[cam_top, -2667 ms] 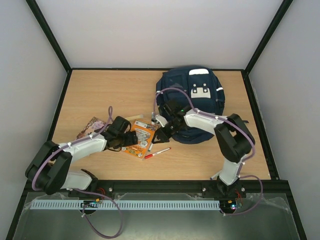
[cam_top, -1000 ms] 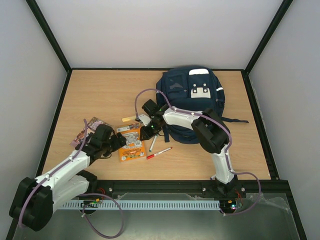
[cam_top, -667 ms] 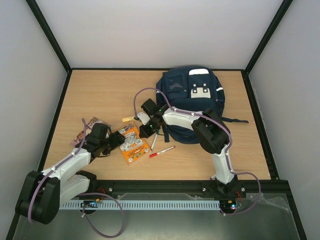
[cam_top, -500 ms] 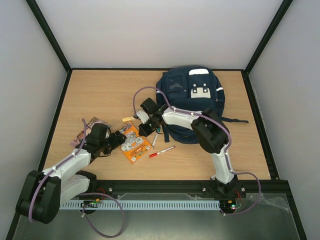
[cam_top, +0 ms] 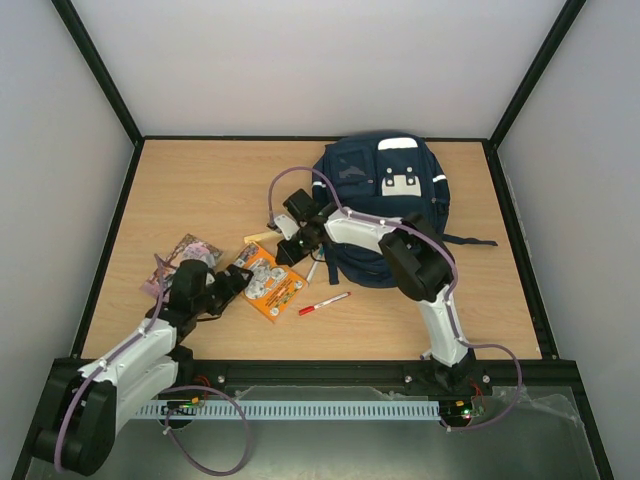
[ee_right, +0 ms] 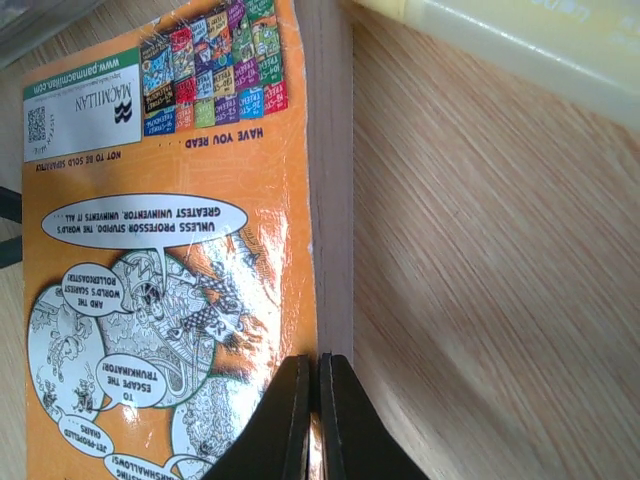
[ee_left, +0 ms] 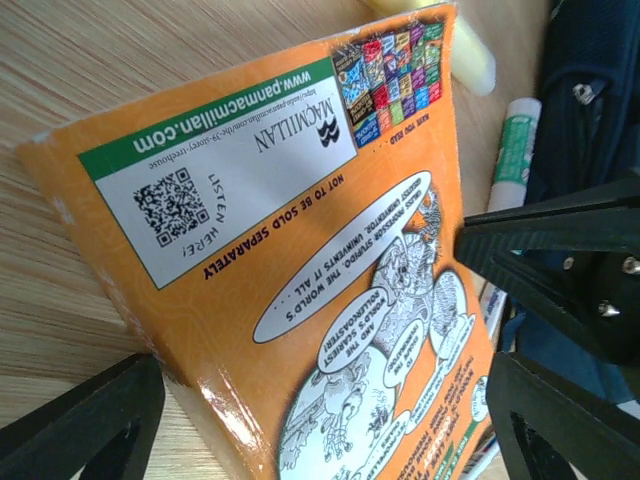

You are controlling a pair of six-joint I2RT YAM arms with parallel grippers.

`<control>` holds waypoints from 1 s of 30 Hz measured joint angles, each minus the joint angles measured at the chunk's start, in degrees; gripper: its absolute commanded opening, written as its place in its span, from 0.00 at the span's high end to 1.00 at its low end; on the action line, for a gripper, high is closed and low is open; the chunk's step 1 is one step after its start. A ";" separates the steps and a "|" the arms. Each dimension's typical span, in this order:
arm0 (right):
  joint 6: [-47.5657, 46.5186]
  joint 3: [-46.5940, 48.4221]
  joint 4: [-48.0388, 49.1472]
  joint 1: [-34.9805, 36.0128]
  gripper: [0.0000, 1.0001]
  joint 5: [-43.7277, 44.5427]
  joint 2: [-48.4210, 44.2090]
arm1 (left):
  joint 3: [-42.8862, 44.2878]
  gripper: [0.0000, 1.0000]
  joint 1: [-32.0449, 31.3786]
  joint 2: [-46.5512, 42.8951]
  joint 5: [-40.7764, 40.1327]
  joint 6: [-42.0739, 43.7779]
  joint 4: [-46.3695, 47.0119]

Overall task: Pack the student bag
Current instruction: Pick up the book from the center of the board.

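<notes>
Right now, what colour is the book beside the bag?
The book is orange, with a green strip and black-and-white cartoons; best in left wrist view.

One bag [cam_top: 395,200] — one book [cam_top: 272,285] — two pens [cam_top: 323,304]

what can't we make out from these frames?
- student bag opening: top view, the right arm lies across its near-left side; zipped or open, cannot tell.
- right hand: right wrist view, its shut fingers cover the orange book edge; whether the cover is pinched is unclear.
- patterned packet: top view, too small to identify.
- orange book, lower part: cut off by the bottom edge in both wrist views.
</notes>
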 measured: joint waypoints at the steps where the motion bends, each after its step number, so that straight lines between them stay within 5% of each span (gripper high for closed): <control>1: 0.00 0.09 0.15 -0.11 0.99 -0.31 0.22 | -0.92 0.08 0.02 -0.76 0.04 -1.05 1.18; 9: -0.42 1.33 1.92 -1.70 0.99 -1.03 1.62 | -6.69 0.07 -5.31 -3.17 -2.95 -9.40 12.35; 18: -0.50 2.95 5.79 -1.09 0.99 -1.18 3.69 | -7.06 0.05 -10.73 -6.03 -3.78 -16.28 11.96; 22: -0.57 3.30 7.48 -0.76 0.90 -2.21 4.46 | -6.69 0.04 -12.04 -9.09 -7.08 -18.14 8.17; 30: -0.55 2.86 8.28 -0.94 0.78 -4.85 4.87 | -2.51 0.04 -4.63 -8.72 -11.58 -14.82 -1.49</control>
